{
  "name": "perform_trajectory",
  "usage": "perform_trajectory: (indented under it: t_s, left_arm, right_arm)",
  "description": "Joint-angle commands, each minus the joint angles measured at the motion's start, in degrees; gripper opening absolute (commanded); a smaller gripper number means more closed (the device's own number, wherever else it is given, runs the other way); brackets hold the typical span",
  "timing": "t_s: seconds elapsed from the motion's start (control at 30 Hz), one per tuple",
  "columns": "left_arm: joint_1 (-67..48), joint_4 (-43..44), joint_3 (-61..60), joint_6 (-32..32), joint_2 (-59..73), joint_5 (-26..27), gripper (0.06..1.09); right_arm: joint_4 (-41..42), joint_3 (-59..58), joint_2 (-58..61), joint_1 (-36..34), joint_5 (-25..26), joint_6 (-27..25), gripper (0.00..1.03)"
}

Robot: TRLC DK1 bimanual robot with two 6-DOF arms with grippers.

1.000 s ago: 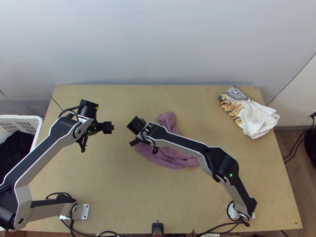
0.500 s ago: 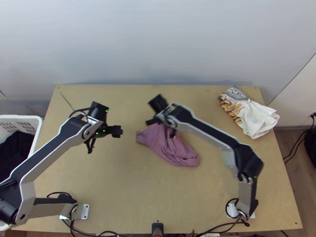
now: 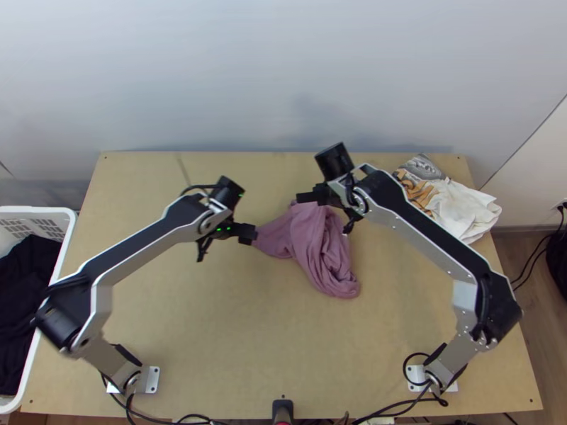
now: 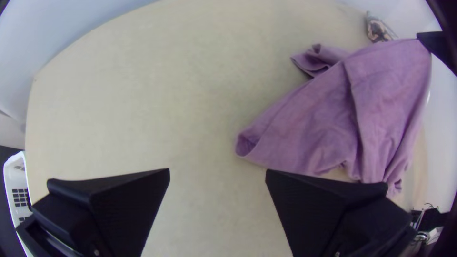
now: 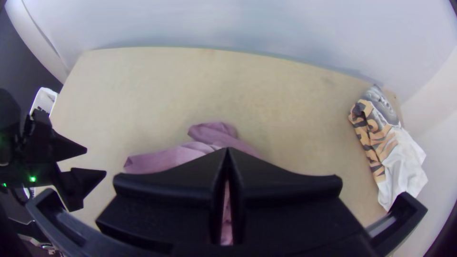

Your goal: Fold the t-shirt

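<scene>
While the far part of the t-shirt (image 3: pixel 322 248) is up in the right gripper (image 3: pixel 310 196), the rest hangs and bunches down onto the middle of the table (image 3: pixel 212 333), creased, not spread, no clean fold in it. A narrow end (image 4: pixel 247 143), maybe a sleeve or hem corner, pokes out toward the left gripper (image 4: pixel 217 172).

Change: the right arm has swung from the middle toward the table's far side and its own side, pulling cloth along. A second ago the shirt was a low crumpled strip; now it is raised into a draped peak, with its near end on the table in about the same spot. The left arm has come in from its side, right up beside the cloth.

Fingers: right pair (image 5: pixel 185 183) pressed together with fabric pinched in them; left pair (image 4: pixel 128 204) wide apart, nothing between.

For the task: still early, I'd say, looks like untangling before folding. Next probably needs the left to grab that narrow end so both can stretch the shirt out. Risk: left closes on air or on a bunched layer, and the shirt stays twisted.

Farther out: a white printed garment (image 3: pixel 464 212) at the table's far corner on the right arm's side, a white basket (image 3: pixel 68 237) with dark cloth (image 3: pixel 25 297) off the other side.
</scene>
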Motion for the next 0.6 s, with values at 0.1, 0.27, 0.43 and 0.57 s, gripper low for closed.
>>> perform_trajectory:
  t_s: [0.1,0.27,0.43,0.57]
  left_arm:
    - [-2.9,0.1,10.5,0.0,13.1,-1.1,1.04]
    - [-3.8,0.1,17.5,-0.2,18.6,-1.0,1.04]
    - [-4.6,0.1,22.9,-0.5,23.5,-1.0,1.03]
    - [-5.1,0.0,24.8,-0.8,26.0,-0.9,0.99]
  right_arm:
    - [-2.5,-1.0,-4.3,-2.1,-2.1,0.2,0.03]
    - [-3.4,-0.8,-5.1,-2.1,-2.9,0.2,0.03]
    - [-3.6,-0.9,-5.4,-2.5,-2.9,0.3,0.03]
    - [-3.9,-1.1,-5.6,-2.8,-2.9,0.3,0.03]
